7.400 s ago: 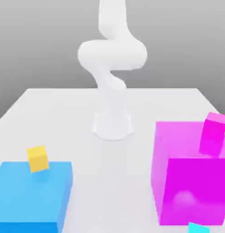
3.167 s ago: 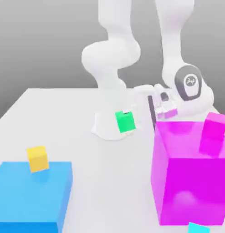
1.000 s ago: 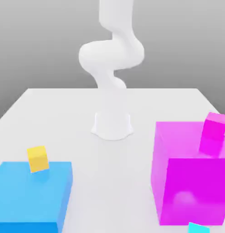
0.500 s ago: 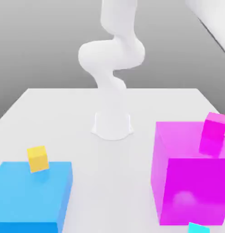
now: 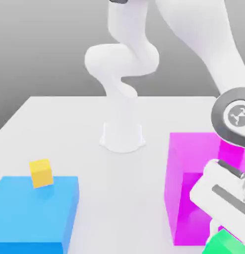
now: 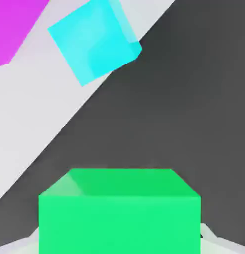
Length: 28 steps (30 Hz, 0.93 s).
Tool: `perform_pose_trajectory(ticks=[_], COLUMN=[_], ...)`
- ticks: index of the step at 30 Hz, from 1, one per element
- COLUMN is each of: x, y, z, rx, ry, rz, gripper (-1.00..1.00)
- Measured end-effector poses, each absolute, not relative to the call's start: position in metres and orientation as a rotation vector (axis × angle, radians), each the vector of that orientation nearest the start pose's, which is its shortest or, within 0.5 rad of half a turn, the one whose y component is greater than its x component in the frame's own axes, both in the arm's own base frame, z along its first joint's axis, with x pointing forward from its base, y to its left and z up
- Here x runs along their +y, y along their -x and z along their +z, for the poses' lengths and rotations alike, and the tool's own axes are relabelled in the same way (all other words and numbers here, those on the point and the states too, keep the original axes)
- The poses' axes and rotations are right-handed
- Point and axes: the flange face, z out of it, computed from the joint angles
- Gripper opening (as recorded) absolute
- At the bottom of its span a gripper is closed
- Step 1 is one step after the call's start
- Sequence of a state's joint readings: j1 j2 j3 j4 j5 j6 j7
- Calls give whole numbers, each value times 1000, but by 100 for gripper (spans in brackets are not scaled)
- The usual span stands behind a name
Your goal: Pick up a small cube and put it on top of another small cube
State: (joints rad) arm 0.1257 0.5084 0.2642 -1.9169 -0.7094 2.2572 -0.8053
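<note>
My gripper (image 5: 224,239) hangs low at the exterior view's front right, in front of the big magenta block (image 5: 186,198). It is shut on the small green cube (image 5: 221,244), which pokes out below the white hand. In the hand view the green cube (image 6: 119,211) sits close up between the fingers. Farther off, the small cyan cube (image 6: 93,40) rests on the white table (image 6: 30,119) near its edge, offset from the green cube and apart from it. A corner of the magenta block (image 6: 13,27) lies beside the cyan cube.
A big blue block (image 5: 35,213) stands at the exterior view's front left with a small yellow cube (image 5: 41,172) at its far edge. The arm's white base (image 5: 122,136) stands mid-table. In the hand view, dark floor (image 6: 194,99) lies beyond the table edge.
The arm has swung down from the upper right into the front right corner with the green cube in its grip. It now covers the small pink cube and the cyan cube in the exterior view.
</note>
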Motion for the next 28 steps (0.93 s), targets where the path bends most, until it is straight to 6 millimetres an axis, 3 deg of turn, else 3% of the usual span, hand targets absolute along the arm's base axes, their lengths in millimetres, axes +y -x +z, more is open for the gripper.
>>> perform_pose_trajectory(ticks=[9, 15, 18, 20, 23, 24, 28], x=[194, 184, 198, 201, 201, 201, 201], y=[-565, -559, -530, -527, -529, -528, -528], z=[209, 223, 224, 237, 207, 193, 193], rx=[2542, 2806, 2925, 2956, 2964, 2965, 2965], ry=[-1607, -1360, -1170, -1073, -1038, -1034, -1034], rz=[-243, -98, -74, -27, -4, -3, -3], gripper=[-100, -100, -100, -100, -100, 100, 100])
